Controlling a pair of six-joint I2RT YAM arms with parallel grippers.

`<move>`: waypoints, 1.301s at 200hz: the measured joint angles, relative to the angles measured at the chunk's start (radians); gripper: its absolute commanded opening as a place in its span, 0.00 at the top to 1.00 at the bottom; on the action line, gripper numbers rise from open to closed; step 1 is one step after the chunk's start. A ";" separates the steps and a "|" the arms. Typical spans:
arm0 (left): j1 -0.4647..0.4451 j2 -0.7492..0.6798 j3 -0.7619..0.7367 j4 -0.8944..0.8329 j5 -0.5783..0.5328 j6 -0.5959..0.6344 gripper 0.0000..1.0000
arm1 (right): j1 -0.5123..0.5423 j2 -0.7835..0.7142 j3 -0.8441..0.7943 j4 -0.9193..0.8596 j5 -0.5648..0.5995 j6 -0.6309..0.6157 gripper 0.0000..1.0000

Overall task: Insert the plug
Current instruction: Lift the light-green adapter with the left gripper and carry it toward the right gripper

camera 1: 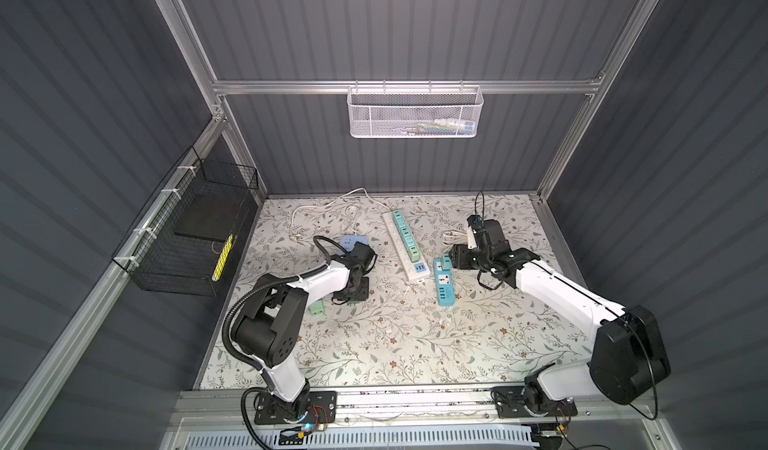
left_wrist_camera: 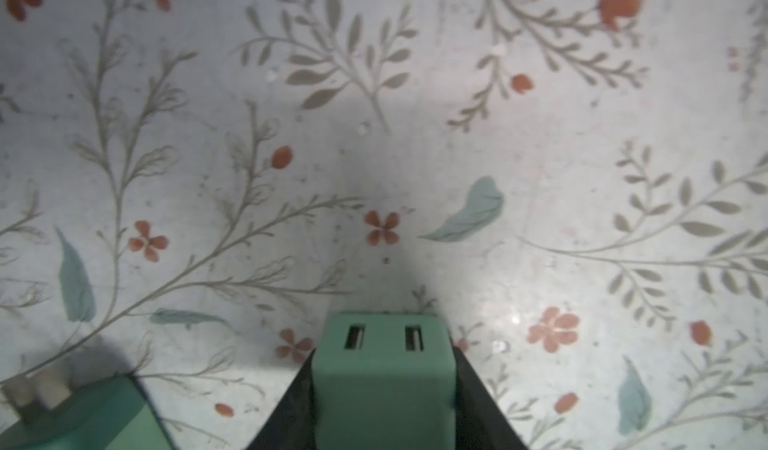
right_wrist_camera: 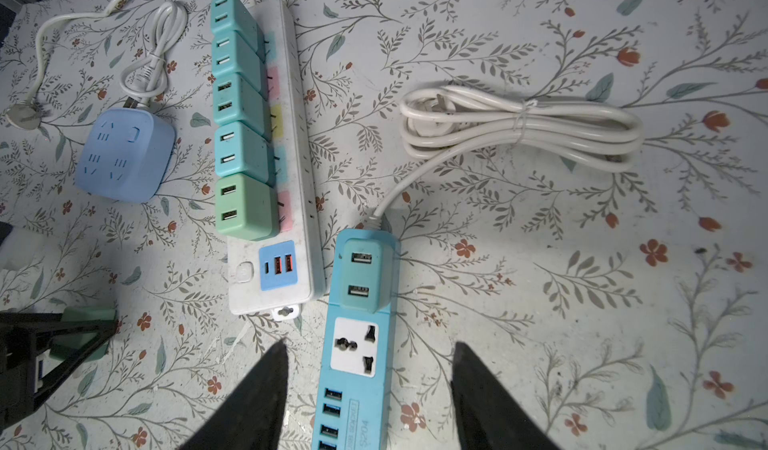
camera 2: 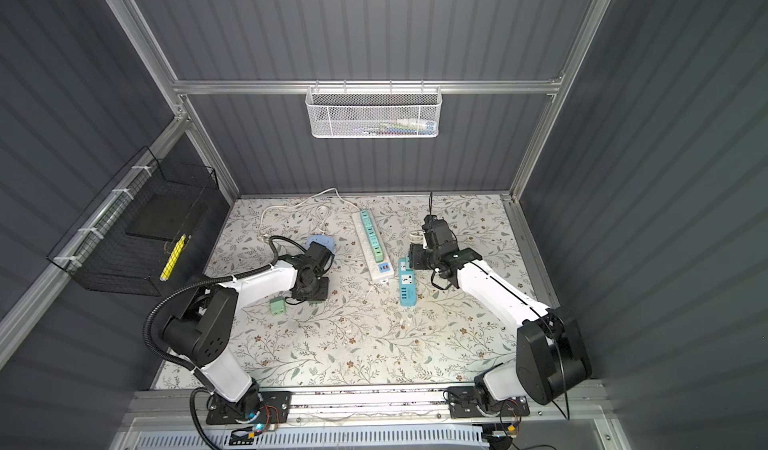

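Left fingers point(left_wrist_camera: 286, 419) pinch the green plug point(left_wrist_camera: 382, 381); right fingers point(right_wrist_camera: 257, 398) spread, seemingly just above the blue strip point(right_wrist_camera: 359, 385)

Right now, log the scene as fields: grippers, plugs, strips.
left gripper: shut on a mint-green cube-shaped USB charger plug
right gripper: open, above the sky-blue plastic power strip
free socket: white universal outlet on that strip
spare plug: second green charger lying on the floral table
white strip: long white plastic power strip, five chargers inserted
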 measured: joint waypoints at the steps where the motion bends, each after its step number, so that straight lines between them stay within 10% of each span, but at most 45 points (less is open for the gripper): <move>1: -0.002 0.001 0.001 0.000 0.000 0.000 0.65 | 0.000 0.000 0.000 0.000 0.000 0.000 0.37; 79: -0.178 0.063 0.069 0.019 0.002 0.001 0.66 | 0.000 0.000 0.000 -0.004 0.007 -0.011 0.36; 155: -0.194 0.064 0.069 0.013 0.037 0.071 0.32 | 0.000 0.000 0.000 -0.013 0.007 -0.024 0.36; 260: -0.194 0.053 0.070 -0.067 0.067 0.071 0.46 | 0.000 0.000 0.011 -0.026 -0.001 -0.025 0.36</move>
